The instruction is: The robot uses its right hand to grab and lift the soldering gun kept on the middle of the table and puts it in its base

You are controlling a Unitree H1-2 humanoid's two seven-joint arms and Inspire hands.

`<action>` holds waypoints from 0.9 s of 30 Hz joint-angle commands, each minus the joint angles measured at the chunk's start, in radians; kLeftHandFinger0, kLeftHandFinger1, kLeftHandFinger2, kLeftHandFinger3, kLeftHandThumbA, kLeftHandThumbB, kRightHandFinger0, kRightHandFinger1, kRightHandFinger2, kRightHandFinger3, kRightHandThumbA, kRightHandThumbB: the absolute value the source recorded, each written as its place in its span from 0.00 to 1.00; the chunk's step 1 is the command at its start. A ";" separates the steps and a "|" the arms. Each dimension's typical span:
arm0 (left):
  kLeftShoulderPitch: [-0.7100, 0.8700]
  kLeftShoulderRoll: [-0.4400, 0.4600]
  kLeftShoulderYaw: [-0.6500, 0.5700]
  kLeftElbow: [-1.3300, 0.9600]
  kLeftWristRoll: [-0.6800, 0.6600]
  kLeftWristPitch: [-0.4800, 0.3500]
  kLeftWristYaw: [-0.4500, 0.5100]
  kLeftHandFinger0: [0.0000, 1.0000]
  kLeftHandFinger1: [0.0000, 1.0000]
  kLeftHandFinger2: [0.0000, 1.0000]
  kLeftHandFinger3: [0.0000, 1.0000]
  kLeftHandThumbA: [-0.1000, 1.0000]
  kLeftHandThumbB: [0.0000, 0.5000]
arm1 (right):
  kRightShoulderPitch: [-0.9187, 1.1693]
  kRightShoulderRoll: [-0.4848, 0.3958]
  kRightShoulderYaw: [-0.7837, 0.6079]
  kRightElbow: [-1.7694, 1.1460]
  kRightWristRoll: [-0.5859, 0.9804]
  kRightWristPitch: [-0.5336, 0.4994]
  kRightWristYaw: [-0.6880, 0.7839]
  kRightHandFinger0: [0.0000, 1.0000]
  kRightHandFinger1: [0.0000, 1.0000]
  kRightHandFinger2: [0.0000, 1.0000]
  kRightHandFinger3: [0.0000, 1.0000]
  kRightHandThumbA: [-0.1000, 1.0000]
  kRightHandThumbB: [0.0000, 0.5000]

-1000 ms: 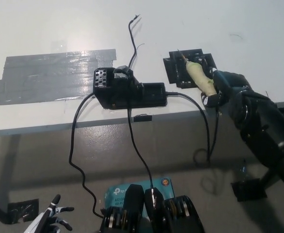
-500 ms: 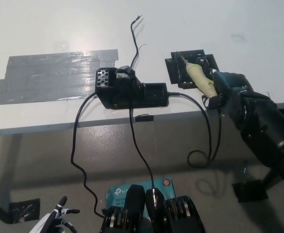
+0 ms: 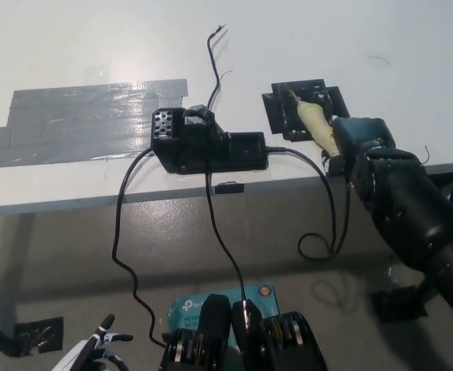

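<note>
The soldering gun, with a pale cream handle and a thin metal tip, lies tilted across its black base at the table's right front, tip pointing to the far left. My black right hand is shut on the rear end of the handle, and its fingers hide the part where the cord leaves it. The gun's black cord hangs over the table edge in a loop. At the picture's lower left, below the table, my white left hand rests with its fingers apart, holding nothing.
A black soldering station box sits near the table's front edge, left of the base, with cables dropping off the edge. A wide patch of grey tape covers the table's left part. A thin wire curls behind the box.
My right hand has moved a little left, swinging the handle's rear end with it. The hanging cord loop has swung slightly. The left hand has shifted slightly right in the picture.
</note>
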 commanded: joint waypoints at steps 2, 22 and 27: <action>-0.004 0.023 -0.004 -0.018 0.024 0.001 -0.013 0.00 0.07 0.34 0.74 1.00 1.00 | 0.032 -0.028 0.013 0.016 -0.136 0.034 0.079 0.00 0.21 0.55 0.73 0.09 0.24; -0.003 0.044 0.002 0.015 0.038 -0.018 -0.012 0.00 0.01 0.29 0.71 1.00 1.00 | 0.095 -0.242 -0.066 -0.290 -0.103 -0.192 -0.295 0.00 0.16 0.53 0.12 0.00 0.00; -0.002 0.049 0.009 0.017 0.034 -0.019 -0.015 0.00 0.01 0.30 0.70 1.00 1.00 | 0.081 -0.291 -0.102 -0.308 -0.092 -0.273 -0.376 0.00 0.27 0.57 0.45 0.16 0.00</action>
